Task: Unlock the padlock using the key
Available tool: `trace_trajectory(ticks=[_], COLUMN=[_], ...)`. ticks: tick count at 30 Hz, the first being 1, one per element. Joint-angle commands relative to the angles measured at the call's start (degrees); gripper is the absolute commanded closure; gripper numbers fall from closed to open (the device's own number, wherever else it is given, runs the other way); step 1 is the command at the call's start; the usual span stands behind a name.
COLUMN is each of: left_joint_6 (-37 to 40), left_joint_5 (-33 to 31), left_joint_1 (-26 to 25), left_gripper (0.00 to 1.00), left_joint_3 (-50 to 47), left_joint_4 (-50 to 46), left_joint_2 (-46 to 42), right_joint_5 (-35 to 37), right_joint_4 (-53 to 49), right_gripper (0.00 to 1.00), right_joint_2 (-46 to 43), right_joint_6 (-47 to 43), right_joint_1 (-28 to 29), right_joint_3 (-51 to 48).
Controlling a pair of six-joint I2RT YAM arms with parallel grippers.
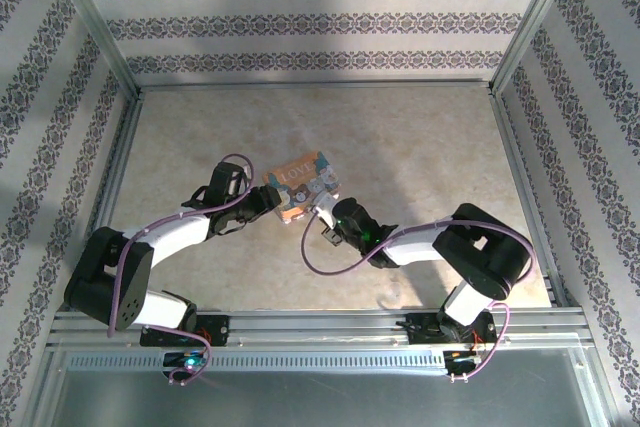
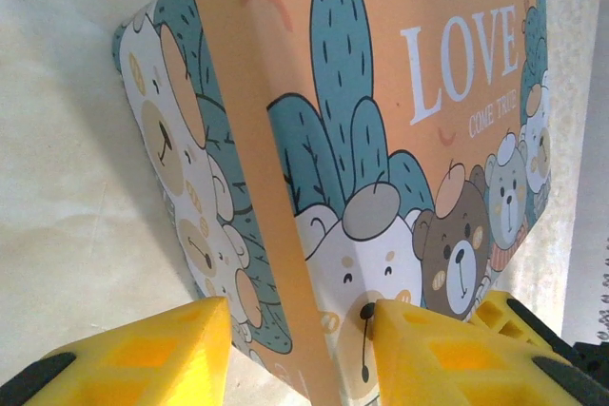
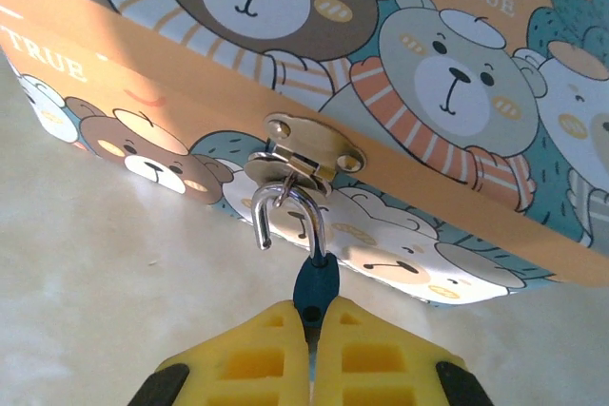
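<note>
The box [image 1: 300, 185] is clamped at one corner by the left gripper [image 2: 297, 322] to steady it, while the small blue padlock [image 3: 306, 252], hung on the front hasp [image 3: 314, 151], is pinched by its body in the closed right gripper [image 3: 311, 319], the shackle end apparently free.

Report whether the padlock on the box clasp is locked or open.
Open: the small blue padlock has its silver shackle's left end free, while hooked through the orange box's clasp.
</note>
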Motion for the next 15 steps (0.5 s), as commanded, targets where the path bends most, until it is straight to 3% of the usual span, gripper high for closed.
trace_trajectory(ticks=[1, 15], left_joint_6=[-1.7, -4.2], left_joint_5=[0.7, 1.1], left_joint_1=[-0.9, -2.8], left_gripper=[0.57, 0.57], left_joint_3=[-1.6, -2.6], left_joint_4=[1.6, 7.3], left_joint_2=[0.7, 4.9], right_joint_5=[-7.8, -18.8], right_joint_4=[2.5, 15.5], right_gripper=[1.0, 1.0], right_joint_2=[-2.7, -0.6], right_joint_6=[9.8, 33.8], right_joint_1=[-1.5, -5.9], right_joint_3=[0.0, -2.5])
